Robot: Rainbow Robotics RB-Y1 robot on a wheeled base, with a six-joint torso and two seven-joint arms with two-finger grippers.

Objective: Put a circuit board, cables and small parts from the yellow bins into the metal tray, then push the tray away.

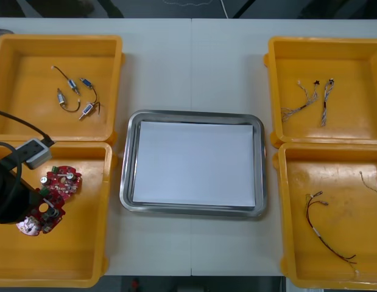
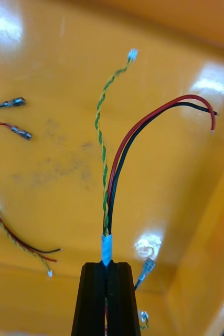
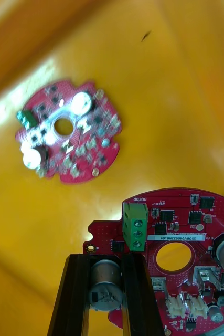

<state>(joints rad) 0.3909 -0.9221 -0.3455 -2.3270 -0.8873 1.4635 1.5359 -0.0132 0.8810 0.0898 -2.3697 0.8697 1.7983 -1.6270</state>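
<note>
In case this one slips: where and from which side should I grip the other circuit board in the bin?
I'd grip the loose circuit board by a raised silver cylinder, straight down from above: it lies flat on the yellow bin floor, rim flush. The left gripper holds its own board that way.

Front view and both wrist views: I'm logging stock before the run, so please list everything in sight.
Bins: four, yellow, two at each side of the table.
Metal tray: one, shiny rim, white inside, between bins.
Small metal parts: about four, silvery, far left bin.
Circuit boards: at least two, red, near left bin.
Twisted cables: two, pale, far right bin.
Black-and-red cable: one, near right bin.
Cable bundle: one, green-yellow, red, black, in right gripper.
Left gripper: black, shut on a circuit board.
Right gripper: black, shut on cable bundle.
</note>
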